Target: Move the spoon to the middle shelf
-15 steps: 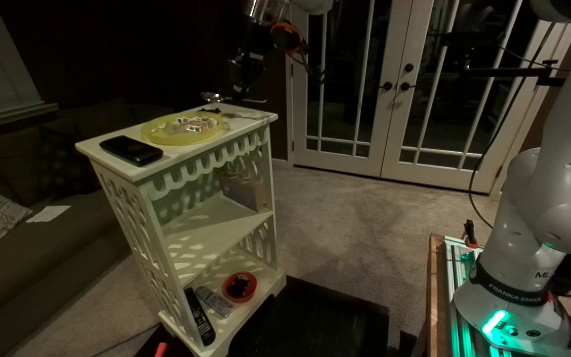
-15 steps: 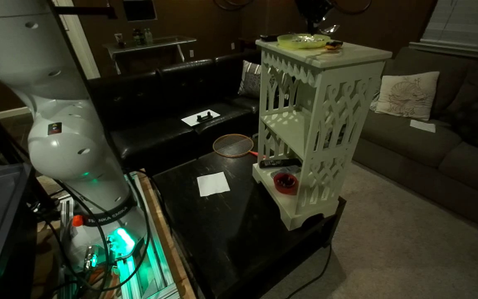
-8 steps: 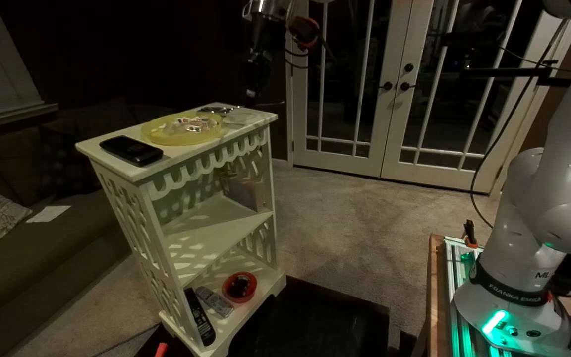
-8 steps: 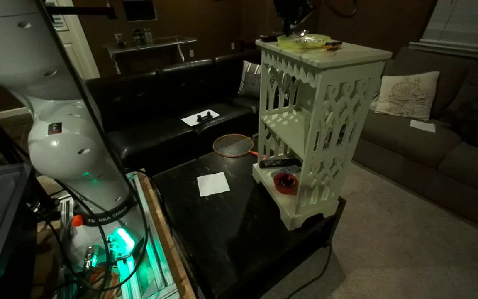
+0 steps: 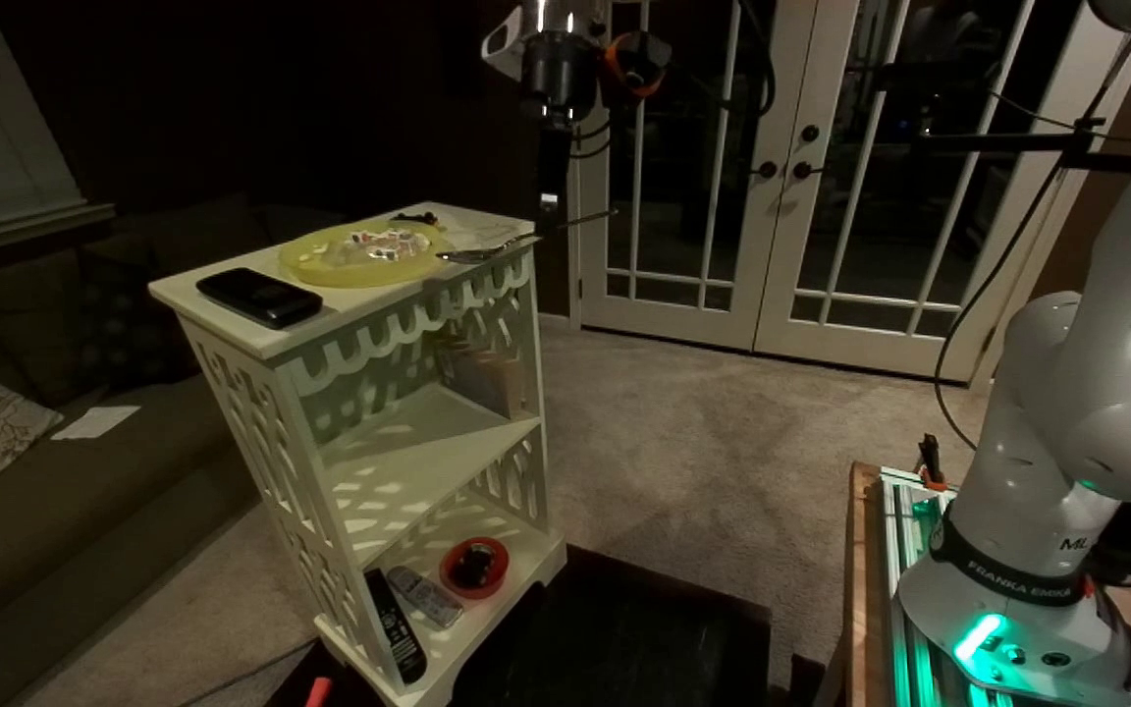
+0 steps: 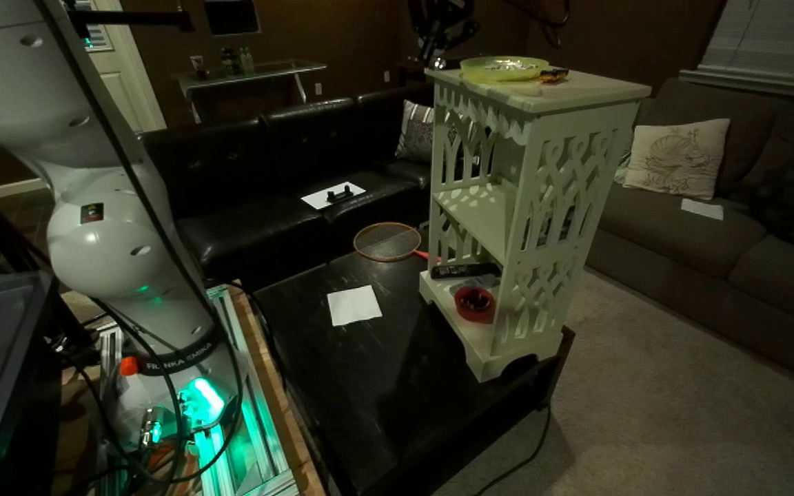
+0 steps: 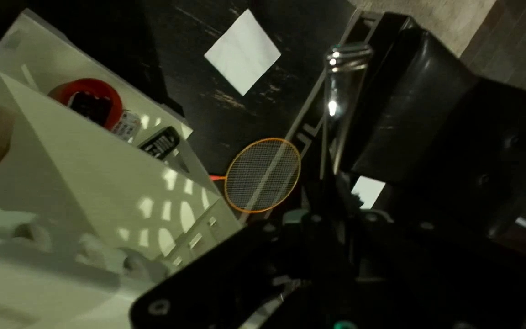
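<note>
The silvery spoon [image 5: 470,255] is in my gripper [image 5: 548,208], which is shut on it beside the front edge of the stand's top board. Its bowl lies toward the stand and its handle points away. In the wrist view the spoon's handle [image 7: 343,105] sticks out past my gripper [image 7: 331,189]; the bowl is mostly hidden by the dark fingers. In an exterior view my gripper [image 6: 429,56] is just left of the stand's top. The middle shelf [image 5: 418,452] is lower, under the scalloped trim; it also shows in the other views [image 6: 480,210] [image 7: 66,151].
A yellow plate [image 5: 305,270] and a dark phone-like slab [image 5: 259,297] lie on the top board. Brownish upright items [image 5: 492,378] stand at the middle shelf's far end. A red bowl [image 5: 497,579] and remotes [image 5: 396,628] rest on the lowest board. A racket [image 7: 263,176] lies nearby.
My gripper has carried the spoon from above the top board out past its front edge and slightly lower. The spoon has turned. The objects on the stand have not moved.
</note>
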Tool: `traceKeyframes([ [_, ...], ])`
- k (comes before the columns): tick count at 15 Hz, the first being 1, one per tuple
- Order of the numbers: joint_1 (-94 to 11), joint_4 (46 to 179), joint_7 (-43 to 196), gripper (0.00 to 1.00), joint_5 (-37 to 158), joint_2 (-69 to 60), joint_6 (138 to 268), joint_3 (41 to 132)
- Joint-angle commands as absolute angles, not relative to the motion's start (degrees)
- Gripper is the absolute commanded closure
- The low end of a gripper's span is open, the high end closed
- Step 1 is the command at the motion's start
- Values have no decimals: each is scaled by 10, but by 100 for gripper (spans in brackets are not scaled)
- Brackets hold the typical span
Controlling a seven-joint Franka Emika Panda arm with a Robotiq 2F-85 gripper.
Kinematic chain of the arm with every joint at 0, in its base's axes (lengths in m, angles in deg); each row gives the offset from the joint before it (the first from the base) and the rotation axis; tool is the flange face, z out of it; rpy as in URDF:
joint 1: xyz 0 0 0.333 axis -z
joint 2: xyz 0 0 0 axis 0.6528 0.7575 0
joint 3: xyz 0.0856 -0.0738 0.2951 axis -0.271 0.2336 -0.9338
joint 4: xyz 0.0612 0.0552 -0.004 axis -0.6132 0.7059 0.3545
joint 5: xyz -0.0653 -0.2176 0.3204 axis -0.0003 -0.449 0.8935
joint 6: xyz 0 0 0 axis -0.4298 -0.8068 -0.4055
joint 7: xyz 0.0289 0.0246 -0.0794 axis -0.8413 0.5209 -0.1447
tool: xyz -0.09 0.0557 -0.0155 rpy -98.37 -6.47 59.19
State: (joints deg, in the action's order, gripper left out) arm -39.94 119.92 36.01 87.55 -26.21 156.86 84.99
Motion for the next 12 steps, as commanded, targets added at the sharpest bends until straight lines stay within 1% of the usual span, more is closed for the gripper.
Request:
traceKeyframes([
  [1, -403, 1202, 347, 91, 879, -260, 1561, 851],
  [5, -405, 1206, 333, 91, 881, -256, 1558, 849],
  [6, -405, 1206, 332, 98, 881, -256, 1558, 849],
  [12, -411, 1297, 262, 98, 914, -264, 1565, 844],
])
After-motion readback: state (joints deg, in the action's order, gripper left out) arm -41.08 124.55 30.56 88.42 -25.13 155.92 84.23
